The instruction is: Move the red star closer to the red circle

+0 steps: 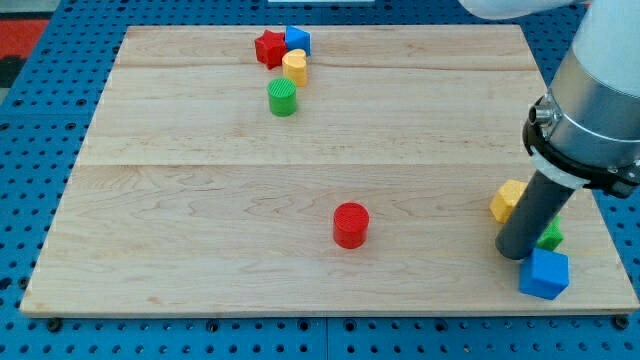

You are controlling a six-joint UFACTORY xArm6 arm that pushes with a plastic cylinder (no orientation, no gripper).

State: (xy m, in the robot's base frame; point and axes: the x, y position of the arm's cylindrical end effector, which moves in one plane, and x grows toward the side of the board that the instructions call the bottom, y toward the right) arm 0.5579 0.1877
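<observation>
The red star lies near the view's top, left of centre, touching a blue block and a yellow block. The red circle stands alone in the lower middle of the board. My tip is at the lower right, far from both red blocks, between a yellow block, a green block and a blue cube.
A green cylinder sits just below the yellow block in the top cluster. The wooden board rests on a blue pegboard surface. The arm's white and grey body hangs over the right edge.
</observation>
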